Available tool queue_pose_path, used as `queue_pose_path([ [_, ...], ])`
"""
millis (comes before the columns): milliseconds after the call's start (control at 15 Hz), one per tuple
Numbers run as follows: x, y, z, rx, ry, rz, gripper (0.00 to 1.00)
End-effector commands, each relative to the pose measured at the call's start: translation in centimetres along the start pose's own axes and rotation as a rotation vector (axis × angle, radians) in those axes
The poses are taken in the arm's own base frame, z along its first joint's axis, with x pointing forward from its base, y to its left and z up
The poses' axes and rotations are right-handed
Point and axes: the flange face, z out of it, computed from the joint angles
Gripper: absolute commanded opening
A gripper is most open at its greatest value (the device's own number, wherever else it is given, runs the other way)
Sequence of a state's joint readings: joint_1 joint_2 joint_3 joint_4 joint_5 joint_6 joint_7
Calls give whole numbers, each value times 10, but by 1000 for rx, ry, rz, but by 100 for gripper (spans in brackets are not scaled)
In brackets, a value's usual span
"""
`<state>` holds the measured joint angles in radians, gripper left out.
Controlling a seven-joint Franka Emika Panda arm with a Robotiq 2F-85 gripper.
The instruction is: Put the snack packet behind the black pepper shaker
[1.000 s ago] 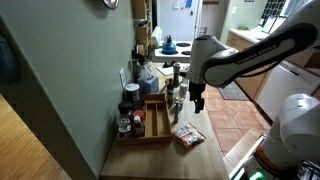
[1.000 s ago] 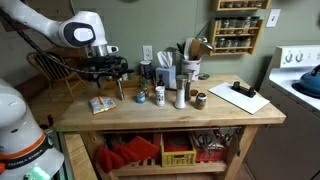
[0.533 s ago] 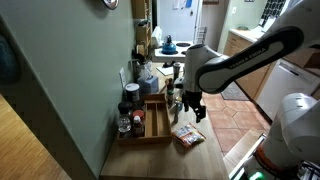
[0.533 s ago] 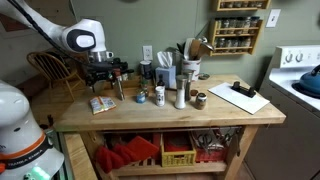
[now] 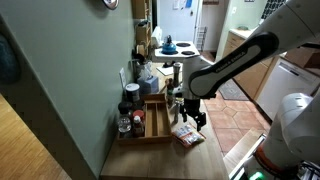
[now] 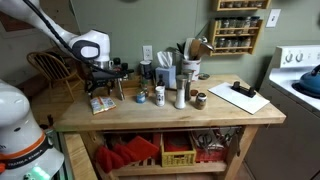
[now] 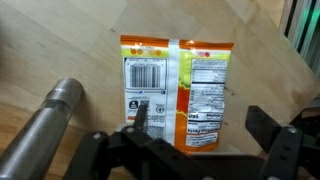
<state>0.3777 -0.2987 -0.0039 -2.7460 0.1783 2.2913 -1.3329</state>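
Note:
The snack packet (image 7: 178, 95) lies flat on the wooden table, orange, with its barcode and nutrition label facing up. It also shows in both exterior views (image 5: 186, 136) (image 6: 100, 104). My gripper (image 7: 200, 128) is open just above it. One finger (image 7: 140, 118) is over the packet's barcode side and the other finger (image 7: 262, 128) is off its right edge. The gripper hangs low over the packet in both exterior views (image 5: 193, 118) (image 6: 103, 92). Small dark shakers (image 6: 200, 99) (image 6: 140, 96) stand further along the table; I cannot tell which holds pepper.
A metal cylinder (image 7: 45, 125) stands close to the packet's left in the wrist view. A tall steel grinder (image 6: 181, 95), jars and a utensil holder (image 6: 165, 72) stand mid-table. A wooden tray (image 5: 157, 120) and jars (image 5: 130, 105) sit by the wall. A clipboard (image 6: 240, 96) lies at the far end.
The gripper has come down from well above the table to just over the packet, still open. The packet has not moved.

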Motion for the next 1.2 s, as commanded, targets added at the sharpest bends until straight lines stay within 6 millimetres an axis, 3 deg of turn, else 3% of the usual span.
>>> queue_pose_path([
  [0, 2, 10, 15, -14, 57, -44, 100],
  [600, 12, 25, 57, -72, 85, -74, 100],
  [667, 12, 22, 44, -65, 76, -69, 100],
  [867, 13, 23, 54, -63, 73, -67, 100],
  [1133, 16, 27, 52, -48, 60, -76, 100],
])
